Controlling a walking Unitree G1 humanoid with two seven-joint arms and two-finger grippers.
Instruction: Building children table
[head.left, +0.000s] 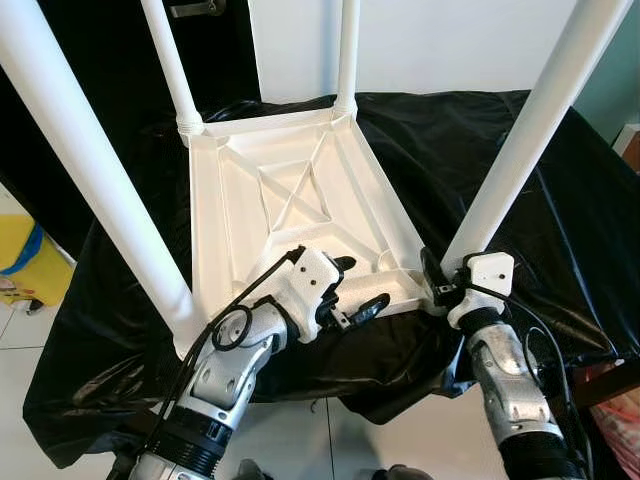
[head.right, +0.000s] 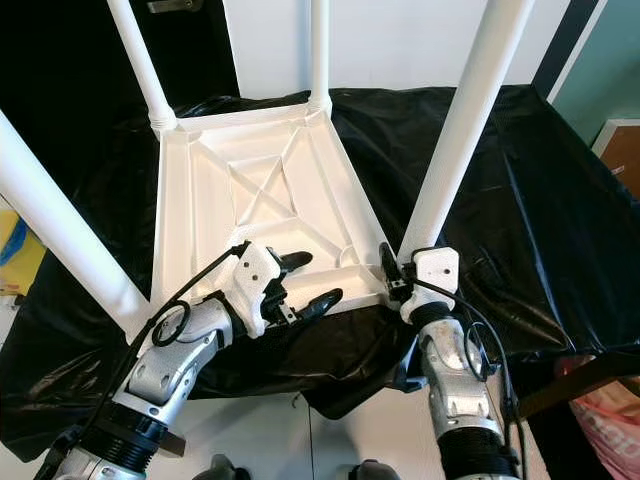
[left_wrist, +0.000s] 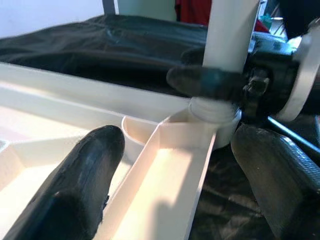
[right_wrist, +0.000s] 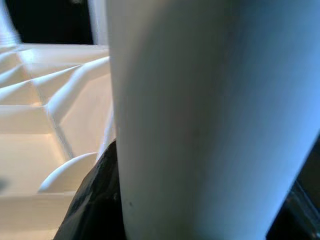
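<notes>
Our left gripper (head.left: 358, 287) gapes wide over the tabletop's (head.left: 300, 190) near rim; our right gripper (left_wrist: 210, 80) clamps the leg (head.left: 520, 150) just above its socket (left_wrist: 212, 112).

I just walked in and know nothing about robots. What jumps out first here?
A white children's table lies upside down on a black sheet, its four legs pointing up. The right gripper clamps the near right leg at its base, while the left gripper hovers open over the table's near edge.
</notes>
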